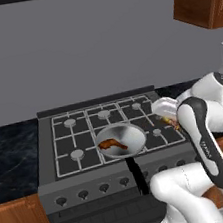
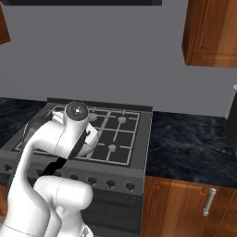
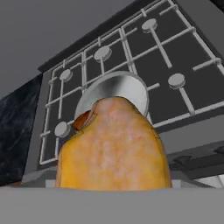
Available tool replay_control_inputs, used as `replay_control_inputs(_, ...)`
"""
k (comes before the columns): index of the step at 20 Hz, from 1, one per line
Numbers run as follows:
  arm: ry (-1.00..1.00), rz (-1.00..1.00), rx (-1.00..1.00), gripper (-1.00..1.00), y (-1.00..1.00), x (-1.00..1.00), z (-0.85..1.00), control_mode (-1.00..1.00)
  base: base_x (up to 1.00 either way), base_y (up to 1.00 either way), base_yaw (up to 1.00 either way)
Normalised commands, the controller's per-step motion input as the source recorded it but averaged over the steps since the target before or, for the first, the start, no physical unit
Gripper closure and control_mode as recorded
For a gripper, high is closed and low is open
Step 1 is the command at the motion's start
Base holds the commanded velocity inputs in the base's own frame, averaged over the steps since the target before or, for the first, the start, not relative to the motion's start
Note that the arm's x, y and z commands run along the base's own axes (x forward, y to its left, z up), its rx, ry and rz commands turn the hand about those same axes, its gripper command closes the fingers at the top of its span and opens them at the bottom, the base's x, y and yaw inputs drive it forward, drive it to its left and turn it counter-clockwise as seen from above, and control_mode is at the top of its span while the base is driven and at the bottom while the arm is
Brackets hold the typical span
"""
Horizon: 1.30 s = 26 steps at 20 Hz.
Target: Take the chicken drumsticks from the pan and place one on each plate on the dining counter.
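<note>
The light grey pan [image 1: 121,139] rests on the stove's front middle burner, its black handle [image 1: 136,173] pointing toward me. A dark reddish-brown chicken drumstick [image 1: 112,144] lies inside it. My gripper [image 1: 169,119] hovers over the stove to the right of the pan, shut on the golden-tan chicken drumstick [image 3: 113,148]. That drumstick looms large in the hand view and hides the fingertips. Behind it the pan [image 3: 118,89] shows, with a sliver of the dark drumstick [image 3: 83,120]. The plates and the dining counter are out of view.
The gas stove [image 1: 82,138] has several burners and a row of knobs [image 1: 104,188] along its front. Black marbled wall counters [image 2: 190,143] flank it. Wooden wall cabinets [image 2: 210,32] hang at the upper right. A dark object [image 2: 232,120] stands at the counter's far right.
</note>
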Motion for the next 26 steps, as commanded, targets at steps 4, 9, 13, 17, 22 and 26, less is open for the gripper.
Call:
replay_control_inputs(4, 0.38, -0.06, -0.11, 1.0, -0.03, -0.18, 0.1, -1.0, 0.0, 0.0, 0.0)
replay_control_inputs(9, 0.19, 0.0, -0.14, 1.0, 0.06, 0.0, 0.0, 1.0, -0.06, 0.0, 0.06)
replay_control_inputs(13, 0.0, 0.0, 0.0, 1.0, 0.0, 0.0, 0.0, 1.0, -0.4, -0.13, 0.35)
replay_control_inputs(17, 0.0, 0.0, 0.0, 1.0, 0.0, 0.0, 0.0, 1.0, -0.66, -0.27, 0.48)
replay_control_inputs(22, 0.0, 0.0, 0.0, 1.0, 0.0, 0.0, 0.0, 1.0, -0.35, -0.07, 0.7)
replay_control_inputs(26, 0.0, 0.0, 0.0, 1.0, 0.0, 0.0, 0.0, 1.0, 0.0, 0.0, 0.94)
